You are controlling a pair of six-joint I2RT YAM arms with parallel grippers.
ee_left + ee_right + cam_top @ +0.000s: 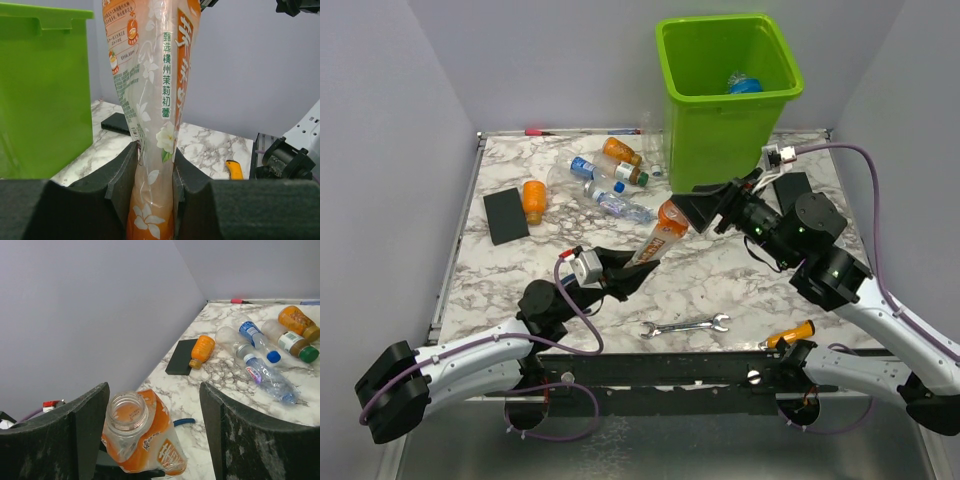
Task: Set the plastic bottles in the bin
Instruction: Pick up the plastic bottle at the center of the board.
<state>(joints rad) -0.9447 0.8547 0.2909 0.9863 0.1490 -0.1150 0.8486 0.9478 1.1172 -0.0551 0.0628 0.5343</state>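
Where foam pads [119, 186] pinch, plastic bottle [150, 115] narrows.

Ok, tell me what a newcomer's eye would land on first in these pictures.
The tall lime-green bin at the far edge of the table dominates. In the middle, the left gripper holds an uncapped orange-labelled bottle tilted up toward the open right gripper, which straddles its mouth. Loose bottles lie scattered left of the bin.

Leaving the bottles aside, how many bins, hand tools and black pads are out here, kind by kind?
Lime-green plastic bin: 1
Silver wrench: 1
Orange-handled screwdriver: 1
Flat black pads: 2
Total: more than 5, counting the other tools at the far edge
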